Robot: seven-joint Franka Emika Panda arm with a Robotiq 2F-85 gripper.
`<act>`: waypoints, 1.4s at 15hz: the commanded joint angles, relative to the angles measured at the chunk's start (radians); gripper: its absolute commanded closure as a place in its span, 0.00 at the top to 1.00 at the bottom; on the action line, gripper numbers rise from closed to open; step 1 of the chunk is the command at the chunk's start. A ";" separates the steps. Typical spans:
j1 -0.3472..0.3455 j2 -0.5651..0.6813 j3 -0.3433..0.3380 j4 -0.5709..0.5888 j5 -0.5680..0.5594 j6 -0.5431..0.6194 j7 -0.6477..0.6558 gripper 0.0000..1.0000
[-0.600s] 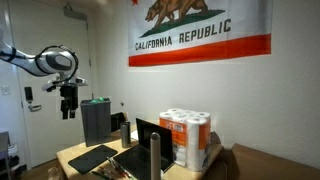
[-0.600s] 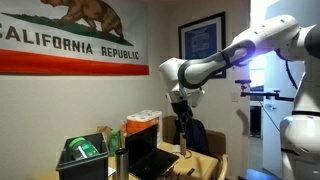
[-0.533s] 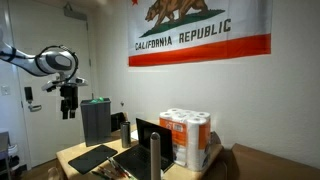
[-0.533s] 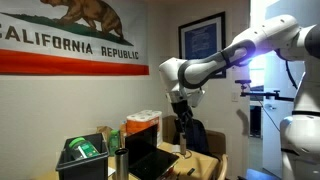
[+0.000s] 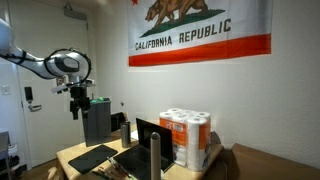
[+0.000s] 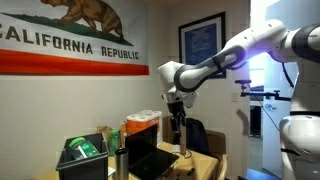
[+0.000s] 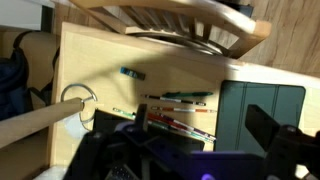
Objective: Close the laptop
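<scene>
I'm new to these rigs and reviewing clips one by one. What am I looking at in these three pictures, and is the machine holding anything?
It is one robot arm ending in a two-fingered gripper. Two pictures come from room cameras at different spots; the third looks down from the arm's wrist. On the wooden table stand an open black laptop, a paper-towel pack and a tall dark box. The gripper hangs above the table, fingers apart, holding nothing.

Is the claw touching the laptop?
Apart. In an exterior view the claw hangs in the air, with open space between it and the laptop.
</scene>
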 commanded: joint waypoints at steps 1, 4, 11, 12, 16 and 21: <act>-0.017 0.142 -0.072 0.121 -0.077 0.089 -0.152 1.00; -0.023 0.272 -0.120 0.249 -0.114 0.156 -0.275 1.00; -0.013 0.589 -0.164 0.638 -0.112 0.184 -0.389 1.00; -0.012 0.630 -0.166 0.693 -0.106 0.189 -0.384 1.00; -0.002 0.782 -0.181 0.910 -0.097 0.186 -0.368 1.00; 0.016 0.968 -0.202 1.170 -0.093 0.191 -0.360 1.00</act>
